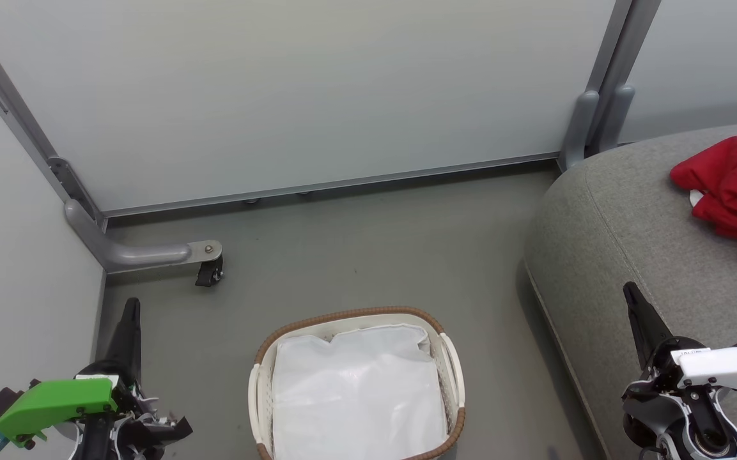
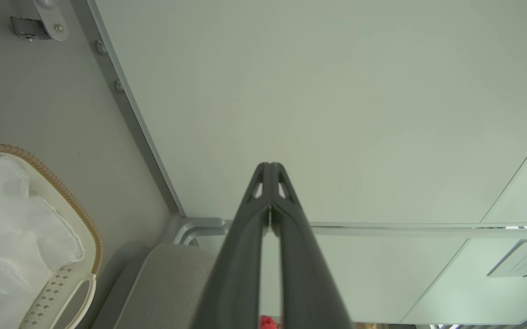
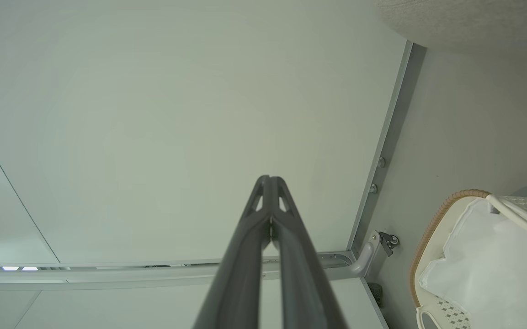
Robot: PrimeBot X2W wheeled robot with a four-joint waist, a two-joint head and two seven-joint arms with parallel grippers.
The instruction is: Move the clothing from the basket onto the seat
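The clothing [image 1: 736, 185] lies in a crumpled red heap with bits of white trim on the seat [image 1: 624, 243]. It runs off the right edge of the head view, so it cannot be told whether both garments are in it. The basket [image 1: 349, 314] stands on the floor [image 1: 374, 255] near the seat, with a strip of floor between them. Inside it the white liner [image 1: 355, 396] lies loosely creased, with no red on it.

The left gripper [image 1: 130, 313] hangs over the floor to the left of the basket, its two dark fingers pressed together on nothing. The right gripper [image 1: 630, 292] sits over the front of the seat, likewise pressed together and empty.

The move looks done, so the step in hand is probably a last check. Doing it well means looking over the liner's folds for any hidden cloth and keeping both arms clear of the basket rim and the heap, so nothing gets dragged off the cushion.

The seat is light grey woven fabric with a seam along its rounded edge, and it would likely hold soft cloth without sliding. The floor is plain, smooth grey-green. A pale wall panel [image 1: 310, 96] in a grey metal frame closes the space behind. A frame foot with a small black caster [image 1: 208, 273] stands well apart from the basket.
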